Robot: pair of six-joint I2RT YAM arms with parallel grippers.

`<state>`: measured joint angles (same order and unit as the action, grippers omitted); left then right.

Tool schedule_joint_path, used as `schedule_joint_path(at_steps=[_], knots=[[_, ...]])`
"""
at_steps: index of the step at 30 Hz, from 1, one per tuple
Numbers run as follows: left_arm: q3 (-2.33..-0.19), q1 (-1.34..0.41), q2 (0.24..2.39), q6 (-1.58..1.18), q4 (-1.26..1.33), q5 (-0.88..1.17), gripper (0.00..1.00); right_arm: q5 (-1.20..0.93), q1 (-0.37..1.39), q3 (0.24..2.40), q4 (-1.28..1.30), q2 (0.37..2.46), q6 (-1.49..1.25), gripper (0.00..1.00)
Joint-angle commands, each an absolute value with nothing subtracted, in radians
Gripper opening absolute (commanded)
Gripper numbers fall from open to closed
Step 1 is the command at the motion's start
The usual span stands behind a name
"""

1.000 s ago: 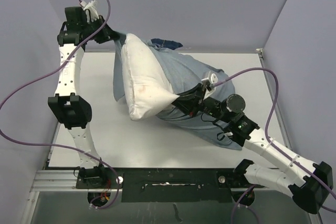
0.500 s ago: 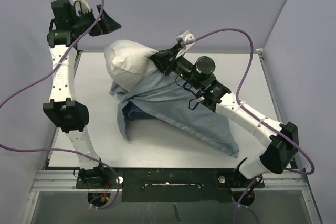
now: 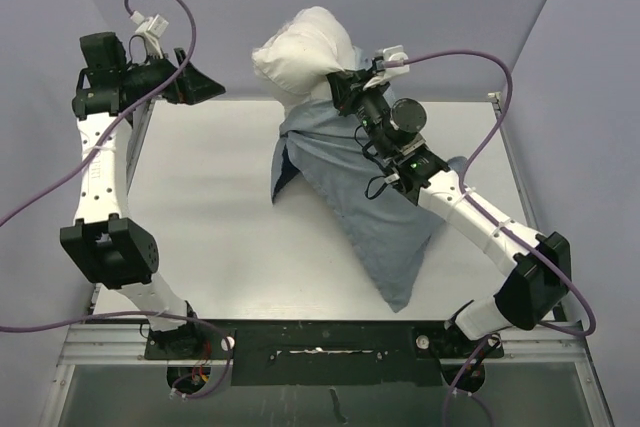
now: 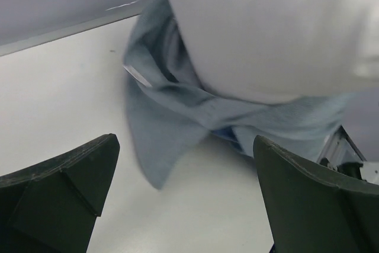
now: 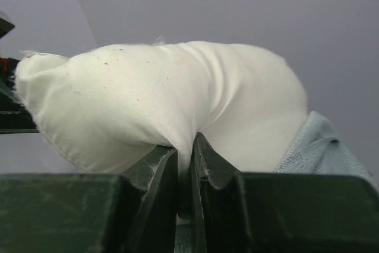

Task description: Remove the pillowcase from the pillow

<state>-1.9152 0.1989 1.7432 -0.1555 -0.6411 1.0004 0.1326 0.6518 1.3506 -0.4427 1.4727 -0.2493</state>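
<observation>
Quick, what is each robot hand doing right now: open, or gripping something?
Left gripper: fingers wide open, holding nothing.
Right gripper: fingers closed on the plump white fabric pillow, lifted above the table.

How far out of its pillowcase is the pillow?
Partly out. The right pincer holds the pillow up by its bare white top; the pillowcase wraps its lower part.

Right hand raised high, fingers pinched together; left hand raised, fingers apart.

One pillow, one pillowcase, two tools.
</observation>
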Motion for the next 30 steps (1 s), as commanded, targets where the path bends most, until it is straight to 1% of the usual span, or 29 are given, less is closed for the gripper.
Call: schedule_joint_path(at_steps=[1, 7, 11, 18, 21, 25, 28, 30], knots=[[-1.900, 0.119, 1.609, -0.176, -0.496, 1.130, 0.98, 0.209, 0.682, 1.351, -0.661, 1.437, -0.254, 0.00], [-1.828, 0.015, 1.576, -0.318, -0.378, 1.158, 0.98, 0.230, 0.720, 1.349, -0.675, 1.465, -0.240, 0.00], [-1.767, -0.003, 1.579, -0.434, -0.254, 1.090, 0.98, 0.226, 0.742, 1.349, -0.675, 1.483, -0.238, 0.00], [-1.810, -0.045, 1.654, -0.507, -0.214, 1.018, 0.98, 0.222, 0.797, 1.329, -0.682, 1.514, -0.244, 0.00], [-1.820, -0.070, 1.678, -0.494, -0.235, 0.991, 0.98, 0.188, 0.818, 1.335, -0.680, 1.529, -0.256, 0.00], [-1.820, -0.092, 1.717, -0.408, -0.356, 0.920, 0.98, 0.132, 0.838, 1.354, -0.684, 1.546, -0.272, 0.00], [-1.782, -0.098, 1.752, -0.356, -0.454, 0.881, 0.98, 0.079, 0.840, 1.362, -0.689, 1.552, -0.301, 0.00], [-1.728, -0.098, 1.758, -0.343, -0.461, 0.883, 0.96, 0.046, 0.841, 1.363, -0.687, 1.550, -0.322, 0.00]])
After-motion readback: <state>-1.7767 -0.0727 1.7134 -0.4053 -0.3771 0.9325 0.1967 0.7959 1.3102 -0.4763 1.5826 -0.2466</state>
